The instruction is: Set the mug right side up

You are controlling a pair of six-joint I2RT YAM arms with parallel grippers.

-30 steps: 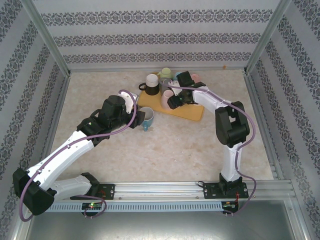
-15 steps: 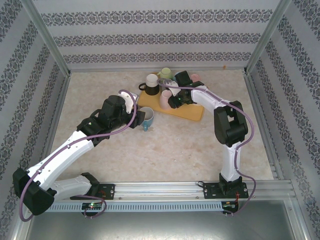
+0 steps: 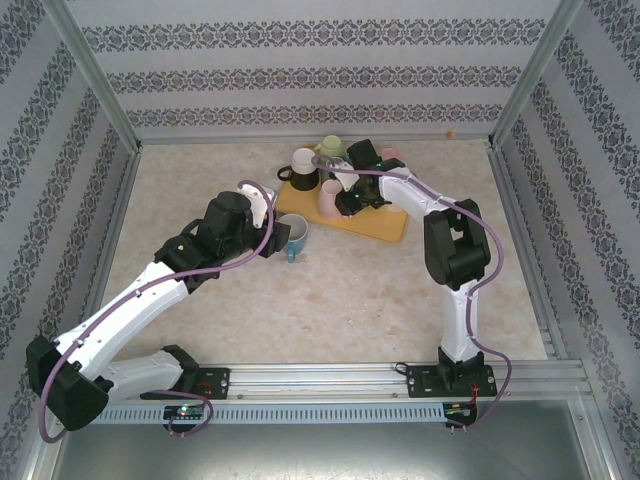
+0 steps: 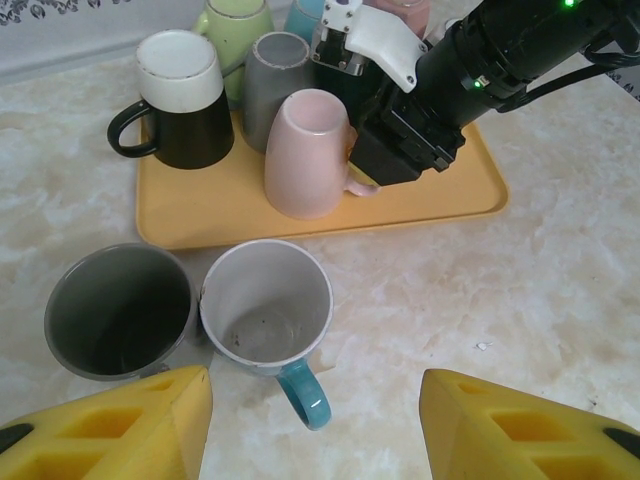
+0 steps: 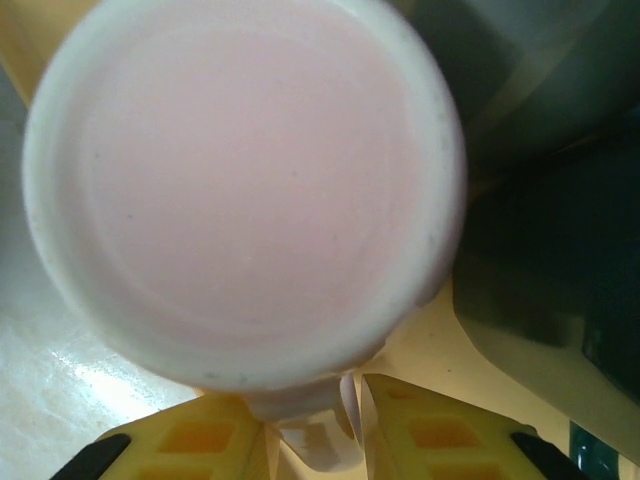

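A pink mug (image 3: 329, 199) (image 4: 308, 150) stands upside down at the front of the yellow tray (image 3: 385, 228) (image 4: 200, 215), its handle pointing right. Its flat base (image 5: 250, 180) looms large in the right wrist view. My right gripper (image 3: 346, 204) (image 5: 315, 425) is shut on that handle, one yellow finger on each side of it. My left gripper (image 3: 272, 235) (image 4: 315, 405) hovers open over the table in front of the tray, holding nothing.
More upside-down mugs crowd the tray behind the pink one: black-and-white (image 4: 180, 100), grey (image 4: 275, 85), green (image 4: 235, 25). Upright on the table below my left gripper stand a white mug with a teal handle (image 4: 265, 305) and a dark grey mug (image 4: 118, 310).
My right gripper has moved a little left to the pink mug and its fingers have come together on the handle. The left arm has stayed still.
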